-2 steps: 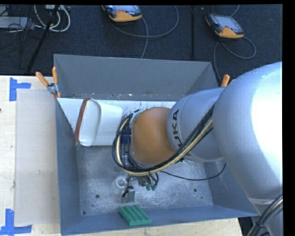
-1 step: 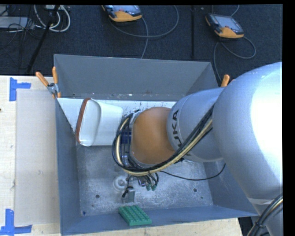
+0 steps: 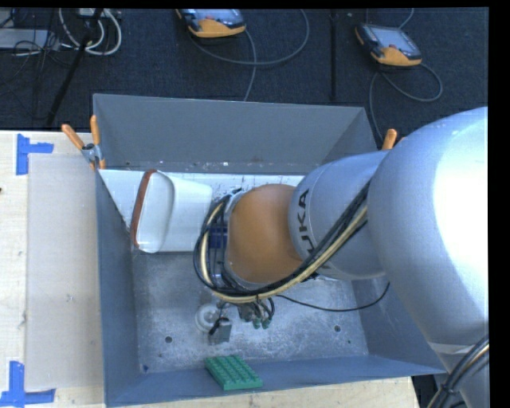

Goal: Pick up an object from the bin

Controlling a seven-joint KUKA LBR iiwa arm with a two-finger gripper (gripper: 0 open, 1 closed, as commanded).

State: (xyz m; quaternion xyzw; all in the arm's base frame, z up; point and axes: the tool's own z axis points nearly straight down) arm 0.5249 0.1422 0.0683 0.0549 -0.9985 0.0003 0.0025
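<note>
The pale round thing (image 3: 208, 316) lies on the bin (image 3: 231, 131) floor a little left of the middle and toward the near side, just beside the gripper (image 3: 220, 327), on its left. We see the gripper low over the floor there, but we cannot tell whether it is open or closed, nor whether it touches the pale thing. The arm (image 3: 430, 223) comes in over the right rim and covers the right half of the bin. Its orange cover (image 3: 259, 235) hangs above the middle, with dark and yellow cables (image 3: 209, 255) looped along its left side. Open floor lies to the left of the gripper as far as the sloped left wall, and a narrower strip runs between the gripper and the near wall. A green studded plate (image 3: 233, 372) rests against the near wall, near the gripper but apart from it. In the far left corner a white box (image 3: 155, 211) with a brown rim lies on a white sheet (image 3: 199, 213), well apart from the gripper. To the right of the gripper, under the arm, we see bare floor reaching the near right corner. The floor is grey metal, speckled and scuffed, with a few small dark holes. Beyond the far wall the room's floor (image 3: 319, 80) is dark, and on it lie a handset (image 3: 211, 22) and a second handset (image 3: 389, 44), both orange-edged, with thin cords.
</note>
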